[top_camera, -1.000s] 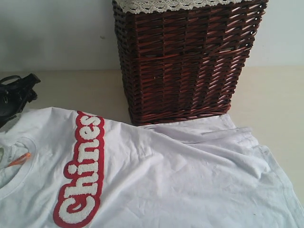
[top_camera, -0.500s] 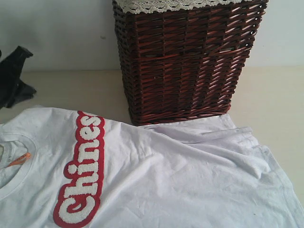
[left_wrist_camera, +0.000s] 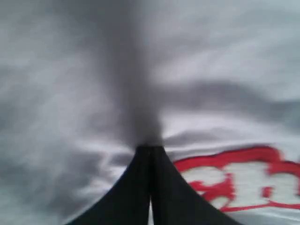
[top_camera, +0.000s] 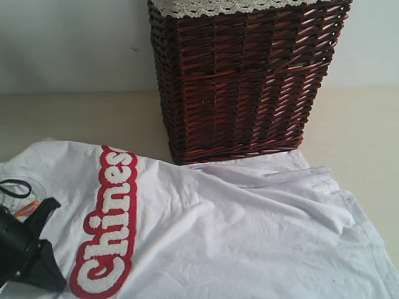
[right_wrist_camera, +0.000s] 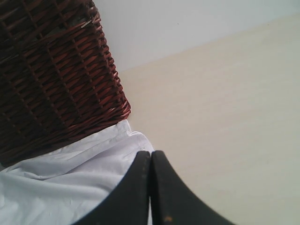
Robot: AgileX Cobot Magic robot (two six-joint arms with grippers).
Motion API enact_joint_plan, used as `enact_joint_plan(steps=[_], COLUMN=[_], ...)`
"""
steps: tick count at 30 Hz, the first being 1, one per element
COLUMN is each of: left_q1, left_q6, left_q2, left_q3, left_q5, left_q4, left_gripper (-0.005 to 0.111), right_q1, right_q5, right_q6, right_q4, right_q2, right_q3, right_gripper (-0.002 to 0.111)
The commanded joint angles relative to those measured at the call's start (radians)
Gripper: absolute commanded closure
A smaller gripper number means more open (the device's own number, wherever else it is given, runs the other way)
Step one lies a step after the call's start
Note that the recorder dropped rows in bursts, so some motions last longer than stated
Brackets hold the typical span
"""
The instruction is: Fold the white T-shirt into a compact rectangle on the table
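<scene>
One table point(top_camera: 81, 118), pale cream and the widest thing in sight, carries everything else: one white T-shirt point(top_camera: 237, 230), one dark brown wicker basket point(top_camera: 243, 81) and, of the two grippers, only one that the exterior view shows. The white T-shirt lies spread and lightly wrinkled across the near part of the table, front side up, its far edge reaching the foot of the basket, which stands upright behind it with a strip of white lace trim point(top_camera: 212, 6) along its rim. The left gripper point(top_camera: 51, 204) enters from the lower left corner of the exterior view, low over the collar area, its black body angled down towards the cloth beside the one line of fuzzy white lettering point(top_camera: 109, 230) outlined in red. Its wrist view, blurred, shows what the exterior view cannot: the left gripper point(left_wrist_camera: 150, 148) has both jaws pressed together, tips down at the cloth just beside the lettering; whether any fabric is caught between them cannot be told. The right gripper point(right_wrist_camera: 151, 153) appears only in its own wrist view, jaws likewise pressed together and holding nothing, hanging above a corner of the shirt near the basket's base, with bare table beside it. One small orange neck tag point(top_camera: 28, 208) peeks out just beside the left gripper
</scene>
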Motion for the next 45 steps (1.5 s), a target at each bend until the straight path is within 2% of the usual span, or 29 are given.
enact_joint_plan(steps=[1, 3, 5, 12, 13, 16, 19, 23, 25, 28, 37, 39, 45], left_q1=[-0.005, -0.005, -0.005, -0.005, -0.005, -0.014, -0.014, -0.014, -0.014, -0.014, -0.014, -0.014, -0.014], left_q6=[-0.368, -0.525, -0.625, -0.666, -0.661, -0.562, -0.442, -0.262, -0.172, -0.183, -0.536, -0.577, -0.587], left_q2=[-0.01, -0.013, -0.019, -0.088, -0.1, -0.113, -0.092, -0.025, 0.002, 0.031, 0.046, 0.046, 0.02], left_q3=[0.012, 0.012, 0.012, -0.039, -0.055, -0.082, -0.079, -0.079, -0.079, -0.079, -0.077, -0.077, -0.077], left_q5=[0.312, 0.436, 0.436, 0.436, 0.41, 0.179, -0.036, -0.146, -0.127, -0.013, 0.378, 0.408, 0.39], left_q4=[0.165, 0.244, 0.309, 0.402, 0.425, 0.493, 0.496, 0.438, 0.379, 0.338, 0.427, 0.449, 0.467], left_gripper=[0.107, 0.107, 0.107, 0.107, 0.107, 0.107, 0.107, 0.107, 0.107, 0.107, 0.107, 0.107, 0.107], right_q1=[-0.003, -0.003, -0.003, -0.003, -0.003, -0.003, -0.003, -0.003, -0.003, -0.003, -0.003, -0.003, -0.003], right_q5=[-0.007, -0.007, -0.007, -0.007, -0.007, -0.007, -0.007, -0.007, -0.007, -0.007, -0.007, -0.007, -0.007], right_q6=[-0.003, -0.003, -0.003, -0.003, -0.003, -0.003, -0.003, -0.003, -0.003, -0.003, -0.003, -0.003, -0.003], right_q4=[-0.003, -0.003, -0.003, -0.003, -0.003, -0.003, -0.003, -0.003, -0.003, -0.003, -0.003, -0.003, -0.003], right_q2=[-0.007, -0.007, -0.007, -0.007, -0.007, -0.007, -0.007, -0.007, -0.007, -0.007, -0.007, -0.007, -0.007], right_q3=[0.005, 0.005, 0.005, 0.005, 0.005, 0.005, 0.005, 0.005, 0.005, 0.005, 0.005, 0.005, 0.005], right_gripper=[0.108, 0.108, 0.108, 0.108, 0.108, 0.108, 0.108, 0.108, 0.108, 0.108, 0.108, 0.108, 0.108])
